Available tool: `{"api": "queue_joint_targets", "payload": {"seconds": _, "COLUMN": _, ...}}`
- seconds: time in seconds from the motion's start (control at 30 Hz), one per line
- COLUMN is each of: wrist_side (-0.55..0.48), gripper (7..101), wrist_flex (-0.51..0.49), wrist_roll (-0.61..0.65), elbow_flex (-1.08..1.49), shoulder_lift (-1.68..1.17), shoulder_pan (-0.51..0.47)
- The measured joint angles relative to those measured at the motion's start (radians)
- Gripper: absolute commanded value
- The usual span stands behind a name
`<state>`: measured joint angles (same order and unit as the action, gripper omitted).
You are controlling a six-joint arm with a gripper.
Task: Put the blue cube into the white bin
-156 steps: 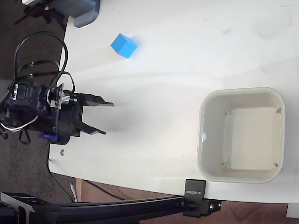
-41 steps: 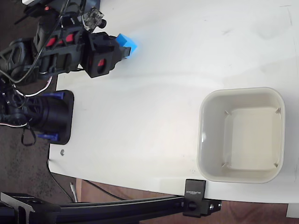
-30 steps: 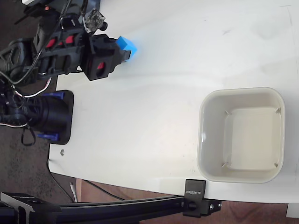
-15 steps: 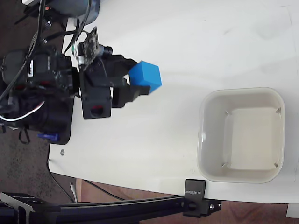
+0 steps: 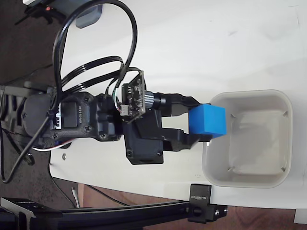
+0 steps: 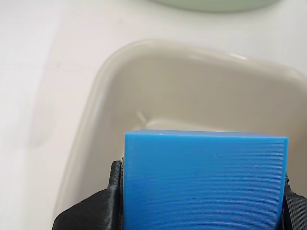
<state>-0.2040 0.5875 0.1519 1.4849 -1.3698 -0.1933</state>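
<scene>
Gripper point(image 5: 200, 120) clamped tight on the blue cube point(image 5: 207, 120), carrying it in the air right over the left rim of the white bin point(image 5: 249, 181) in fixed view. Wrist cam: cube point(image 6: 205, 179) squeezed btwn both black fingers point(image 6: 115, 179), bin point(image 6: 91, 115) interior just beyond it.

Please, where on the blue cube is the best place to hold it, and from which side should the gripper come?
Grip the blue cube on two opposite flat faces, near their middle, as the gripper does now: in the fixed view one finger sits above the cube and one below it, the arm coming from the left. The parallel matte faces give flat contact. In the wrist view the fingers flank the cube over the white bin.
</scene>
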Motion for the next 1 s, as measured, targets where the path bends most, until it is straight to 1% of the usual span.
{"api": "queue_joint_targets", "payload": {"seconds": 0.23, "wrist_side": -0.034, "gripper": 58.1, "wrist_flex": -0.025, "wrist_roll": -0.011, "elbow_flex": -0.163, "shoulder_lift": 0.170, "shoulder_pan": -0.037}}
{"api": "queue_joint_targets", "payload": {"seconds": 0.27, "wrist_side": -0.040, "gripper": 58.9, "wrist_flex": -0.031, "wrist_roll": -0.012, "elbow_flex": -0.170, "shoulder_lift": 0.184, "shoulder_pan": -0.040}}
{"api": "queue_joint_targets", "payload": {"seconds": 0.3, "wrist_side": -0.048, "gripper": 61.6, "wrist_flex": -0.034, "wrist_roll": -0.012, "elbow_flex": -0.173, "shoulder_lift": 0.193, "shoulder_pan": -0.041}}
{"api": "queue_joint_targets", "payload": {"seconds": 0.33, "wrist_side": -0.055, "gripper": 69.1, "wrist_flex": -0.037, "wrist_roll": -0.012, "elbow_flex": -0.173, "shoulder_lift": 0.199, "shoulder_pan": -0.041}}
{"api": "queue_joint_targets", "payload": {"seconds": 0.37, "wrist_side": -0.061, "gripper": 87.9, "wrist_flex": -0.037, "wrist_roll": -0.012, "elbow_flex": -0.173, "shoulder_lift": 0.199, "shoulder_pan": -0.043}}
{"api": "queue_joint_targets", "payload": {"seconds": 0.4, "wrist_side": -0.067, "gripper": 95.7, "wrist_flex": -0.037, "wrist_roll": -0.012, "elbow_flex": -0.173, "shoulder_lift": 0.199, "shoulder_pan": -0.043}}
{"api": "queue_joint_targets", "payload": {"seconds": 0.47, "wrist_side": -0.067, "gripper": 96.5, "wrist_flex": -0.037, "wrist_roll": -0.012, "elbow_flex": -0.173, "shoulder_lift": 0.199, "shoulder_pan": -0.043}}
{"api": "queue_joint_targets", "payload": {"seconds": 0.53, "wrist_side": -0.067, "gripper": 100.0, "wrist_flex": -0.037, "wrist_roll": -0.012, "elbow_flex": -0.172, "shoulder_lift": 0.199, "shoulder_pan": -0.043}}
{"api": "queue_joint_targets", "payload": {"seconds": 0.57, "wrist_side": -0.067, "gripper": 100.3, "wrist_flex": -0.041, "wrist_roll": -0.012, "elbow_flex": -0.163, "shoulder_lift": 0.196, "shoulder_pan": -0.043}}
{"api": "queue_joint_targets", "payload": {"seconds": 0.73, "wrist_side": -0.067, "gripper": 100.3, "wrist_flex": -0.097, "wrist_roll": -0.009, "elbow_flex": 0.005, "shoulder_lift": 0.064, "shoulder_pan": -0.043}}
{"api": "queue_joint_targets", "payload": {"seconds": 0.83, "wrist_side": -0.055, "gripper": 100.3, "wrist_flex": -0.089, "wrist_roll": 0.011, "elbow_flex": 0.184, "shoulder_lift": -0.129, "shoulder_pan": -0.041}}
{"api": "queue_joint_targets", "payload": {"seconds": 0.9, "wrist_side": -0.034, "gripper": 100.3, "wrist_flex": -0.052, "wrist_roll": 0.032, "elbow_flex": 0.339, "shoulder_lift": -0.293, "shoulder_pan": -0.041}}
{"api": "queue_joint_targets", "payload": {"seconds": 1.0, "wrist_side": -0.017, "gripper": 100.3, "wrist_flex": -0.002, "wrist_roll": 0.021, "elbow_flex": 0.601, "shoulder_lift": -0.568, "shoulder_pan": -0.043}}
